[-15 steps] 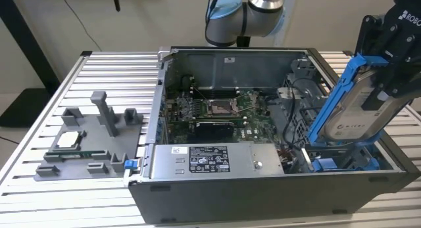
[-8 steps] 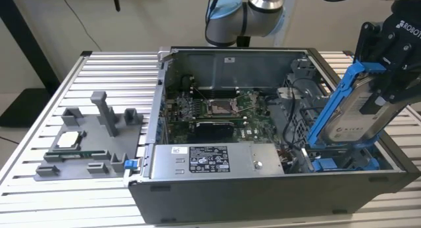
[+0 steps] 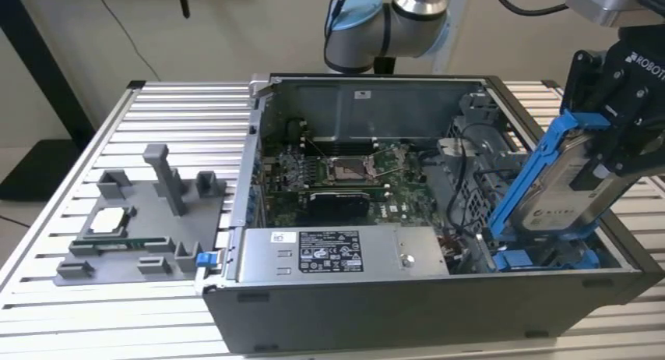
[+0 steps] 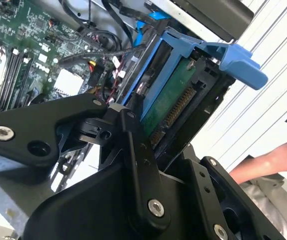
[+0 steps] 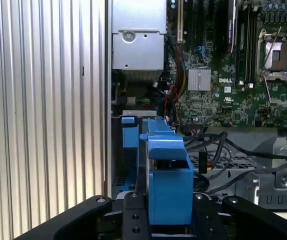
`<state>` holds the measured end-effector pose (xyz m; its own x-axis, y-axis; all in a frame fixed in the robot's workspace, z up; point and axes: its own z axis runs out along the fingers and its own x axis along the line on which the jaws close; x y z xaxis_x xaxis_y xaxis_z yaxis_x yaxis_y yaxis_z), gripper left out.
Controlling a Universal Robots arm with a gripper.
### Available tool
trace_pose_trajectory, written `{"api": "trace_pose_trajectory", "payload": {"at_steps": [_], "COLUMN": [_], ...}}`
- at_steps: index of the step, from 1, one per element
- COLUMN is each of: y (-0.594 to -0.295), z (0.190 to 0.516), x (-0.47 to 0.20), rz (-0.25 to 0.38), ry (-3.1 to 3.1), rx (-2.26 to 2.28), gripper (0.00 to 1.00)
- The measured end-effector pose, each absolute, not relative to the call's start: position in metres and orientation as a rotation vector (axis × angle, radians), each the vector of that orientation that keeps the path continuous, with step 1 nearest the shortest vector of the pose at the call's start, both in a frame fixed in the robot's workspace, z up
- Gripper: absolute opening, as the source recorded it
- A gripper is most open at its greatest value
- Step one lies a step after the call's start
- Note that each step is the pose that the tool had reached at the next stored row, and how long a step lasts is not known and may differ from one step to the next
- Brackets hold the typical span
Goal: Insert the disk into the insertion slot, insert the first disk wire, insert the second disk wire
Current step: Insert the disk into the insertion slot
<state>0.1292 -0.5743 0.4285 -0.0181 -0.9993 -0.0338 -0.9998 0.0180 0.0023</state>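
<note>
My gripper (image 3: 615,146) is shut on the disk (image 3: 566,195), a silver drive with a white label in a bright blue carrier frame. The disk is held steeply tilted over the open computer case, on the exterior view's right. Its lower end reaches down into the insertion slot (image 3: 540,259), a grey bay with blue rails in the case's near right corner. In the second wrist view the disk (image 4: 172,97) shows its green board and connector between the black fingers (image 4: 133,135). The first wrist view looks along the blue carrier (image 5: 168,170) toward the slot (image 5: 128,132). Loose black cables (image 5: 223,145) lie beside the bay.
A labelled silver power-supply box (image 3: 343,253) sits at the case's front, with the motherboard (image 3: 343,173) behind it. A grey fixture with small parts (image 3: 135,220) lies on the slatted table (image 3: 62,313) to the exterior view's left. A person's arm (image 4: 263,162) shows beyond the case.
</note>
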Motion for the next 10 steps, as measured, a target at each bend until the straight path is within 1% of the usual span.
{"api": "trace_pose_trajectory", "payload": {"at_steps": [10], "y": [-0.575], "z": [0.413], "x": [0.129], "rz": [0.039], "ry": [2.23], "rx": [-2.18], "gripper": [0.0]}}
